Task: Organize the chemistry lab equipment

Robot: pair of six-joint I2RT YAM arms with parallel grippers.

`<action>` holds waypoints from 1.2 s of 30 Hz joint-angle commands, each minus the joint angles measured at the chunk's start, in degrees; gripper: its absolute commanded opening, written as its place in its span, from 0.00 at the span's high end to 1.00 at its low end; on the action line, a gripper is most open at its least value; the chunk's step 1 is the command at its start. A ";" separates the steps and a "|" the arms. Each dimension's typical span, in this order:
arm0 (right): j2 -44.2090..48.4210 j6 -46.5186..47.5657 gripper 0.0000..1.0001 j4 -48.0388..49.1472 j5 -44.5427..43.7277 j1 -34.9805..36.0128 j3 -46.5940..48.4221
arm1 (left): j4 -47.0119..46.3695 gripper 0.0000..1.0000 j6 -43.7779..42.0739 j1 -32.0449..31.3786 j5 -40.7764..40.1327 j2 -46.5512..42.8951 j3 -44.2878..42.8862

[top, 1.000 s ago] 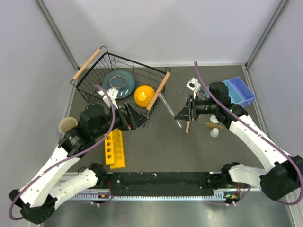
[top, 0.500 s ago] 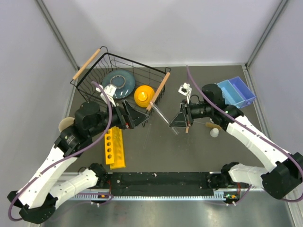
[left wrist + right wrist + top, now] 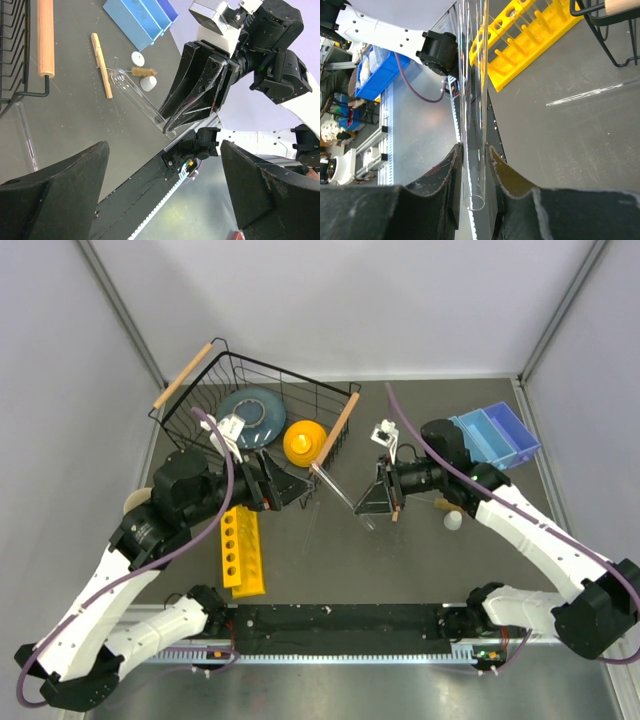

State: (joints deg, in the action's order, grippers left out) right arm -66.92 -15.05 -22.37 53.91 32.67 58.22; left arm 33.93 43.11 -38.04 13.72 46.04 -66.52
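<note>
My right gripper (image 3: 372, 502) (image 3: 472, 150) is shut on a slim clear glass tube (image 3: 475, 100) and holds it tilted above the table's middle; the tube also shows in the top view (image 3: 335, 487) and the left wrist view (image 3: 140, 100). My left gripper (image 3: 300, 485) (image 3: 165, 200) is open and empty, just left of the tube's far end. A second clear tube (image 3: 310, 525) (image 3: 590, 94) lies on the table. The pale wooden stick (image 3: 101, 65), brown brush (image 3: 142, 72) and two white round pieces (image 3: 148, 83) lie beyond the right gripper.
A yellow tube rack (image 3: 243, 552) lies at the near left. The black wire basket (image 3: 190, 430) with a blue-grey plate (image 3: 250, 415) stands at the back left, a yellow dome (image 3: 305, 440) beside it. A blue bin (image 3: 497, 435) is at the far right. A paper cup (image 3: 135, 502) is at the left.
My right gripper has carried the glass tube leftward toward the table's middle. My left gripper has shifted slightly back and toward the tube, still open.
</note>
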 commanded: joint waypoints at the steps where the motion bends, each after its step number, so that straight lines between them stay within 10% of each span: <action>1: -0.15 1.42 0.87 1.36 1.90 1.26 1.55 | 0.26 0.01 -1.01 0.60 1.05 0.54 -2.38; 36: -0.06 3.53 0.86 0.66 4.54 4.34 1.99 | 1.85 0.02 2.24 4.82 8.17 10.47 -5.20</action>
State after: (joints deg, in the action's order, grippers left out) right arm -66.92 -12.99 -22.59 56.40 36.03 58.19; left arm 37.98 45.08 -33.65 19.75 55.75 -70.35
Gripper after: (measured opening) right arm 0.209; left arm 0.985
